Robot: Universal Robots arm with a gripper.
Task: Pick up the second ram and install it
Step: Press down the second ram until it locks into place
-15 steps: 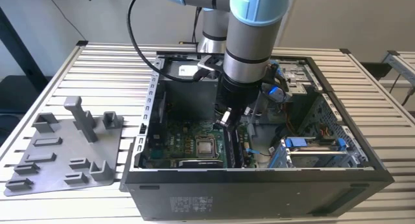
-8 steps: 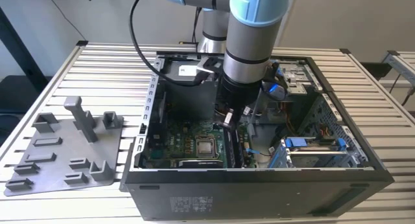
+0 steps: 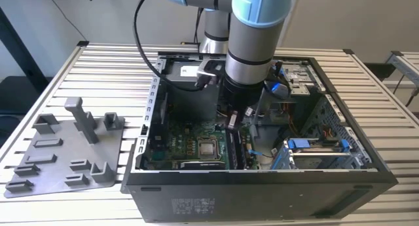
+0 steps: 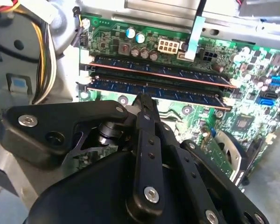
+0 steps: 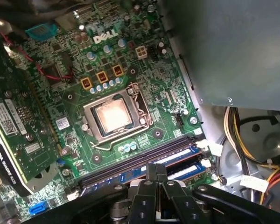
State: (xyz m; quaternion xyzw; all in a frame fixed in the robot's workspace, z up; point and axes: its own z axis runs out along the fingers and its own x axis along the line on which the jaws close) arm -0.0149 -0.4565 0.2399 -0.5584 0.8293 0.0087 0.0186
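Exterior view: the gripper (image 3: 232, 119) hangs inside the open case (image 3: 366, 157) above the motherboard (image 3: 190, 147).

Second wrist view: two sticks sit in slots; the nearer, the ram (image 4: 154, 91), lies just beyond jaws pressed together.

First wrist view: the slots (image 5: 144, 163) lie along one side of the processor (image 5: 113, 115).

Ram looks light, stiff, fragile; hold its edges.

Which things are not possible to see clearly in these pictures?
- Second ram: whether fully seated cannot be told in the second wrist view.
- Memory slots: partly behind the gripper in the first wrist view.
- Motherboard: the arm covers part in the exterior view.
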